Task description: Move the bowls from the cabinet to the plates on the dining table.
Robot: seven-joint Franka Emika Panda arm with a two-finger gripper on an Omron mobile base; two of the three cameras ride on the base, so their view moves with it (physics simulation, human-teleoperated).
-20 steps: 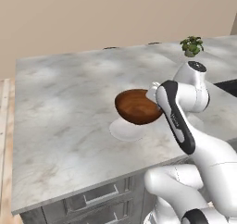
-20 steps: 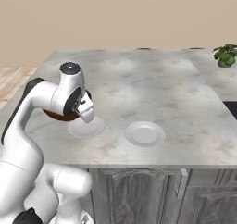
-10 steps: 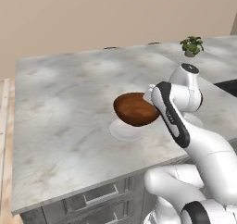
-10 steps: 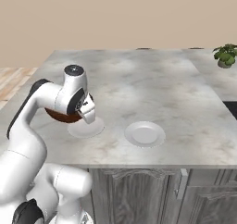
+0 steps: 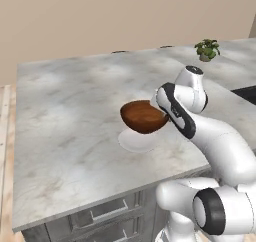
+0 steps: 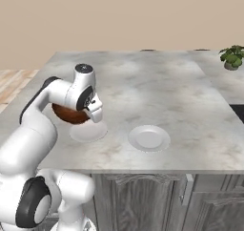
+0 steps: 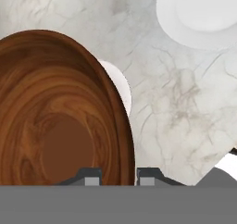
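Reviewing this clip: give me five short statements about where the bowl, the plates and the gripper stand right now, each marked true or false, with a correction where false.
1. The gripper pinches the rim of the wooden bowl. True.
2. The bowl is above the near plate. True.
3. The second plate already holds a bowl. False: it is bare.
4. A potted plant stands at the dining table's far end. True.
5. The held bowl is pale cream-green. False: it is reddish-brown wood.

Arm folded forward, elbow bent, wrist turned down. Gripper (image 7: 119, 176) jaws nearly closed, pinching the rim of the wooden bowl (image 5: 144, 117).
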